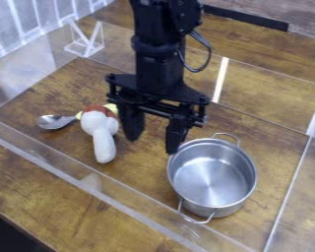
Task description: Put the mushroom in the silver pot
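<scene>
The mushroom (102, 138) lies on the wooden table with its white stem toward the front and its reddish-brown cap toward the back. The silver pot (212, 175) stands upright to its right, and nothing shows inside it. My gripper (153, 129) points straight down between the two, just right of the mushroom and just behind the pot's rim. It is open, its two dark fingers (131, 122) stand spread apart, and nothing is between them. It touches neither the mushroom nor the pot.
A silver spoon (55, 121) lies left of the mushroom's cap. A yellow-green piece (111, 108) peeks out behind the gripper's finger nearer the mushroom. Clear acrylic walls (68, 162) border the work area, and a white stand (83, 39) sits at the back left.
</scene>
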Available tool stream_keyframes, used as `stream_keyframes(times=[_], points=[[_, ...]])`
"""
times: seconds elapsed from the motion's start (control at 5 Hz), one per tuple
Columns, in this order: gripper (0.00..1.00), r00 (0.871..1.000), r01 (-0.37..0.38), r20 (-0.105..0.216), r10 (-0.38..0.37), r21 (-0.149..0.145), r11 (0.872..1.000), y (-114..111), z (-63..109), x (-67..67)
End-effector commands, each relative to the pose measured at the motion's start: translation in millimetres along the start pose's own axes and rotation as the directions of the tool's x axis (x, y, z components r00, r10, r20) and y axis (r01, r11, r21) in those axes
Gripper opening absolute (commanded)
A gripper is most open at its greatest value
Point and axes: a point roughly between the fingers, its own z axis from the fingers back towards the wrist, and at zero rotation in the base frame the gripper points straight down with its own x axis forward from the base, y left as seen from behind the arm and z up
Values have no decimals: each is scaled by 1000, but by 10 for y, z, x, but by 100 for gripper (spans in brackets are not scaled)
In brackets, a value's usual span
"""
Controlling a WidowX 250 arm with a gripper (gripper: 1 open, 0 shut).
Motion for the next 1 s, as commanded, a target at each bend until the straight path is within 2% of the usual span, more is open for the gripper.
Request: stream_keyframes(times=[0.0,0.2,0.8], points=[[100,998,-40,53,39,18,999,302,56,61],[100,996,-66,66,63,32,997,596,-58,24],[100,994,-85,66,82,29,996,1001,-416,68]])
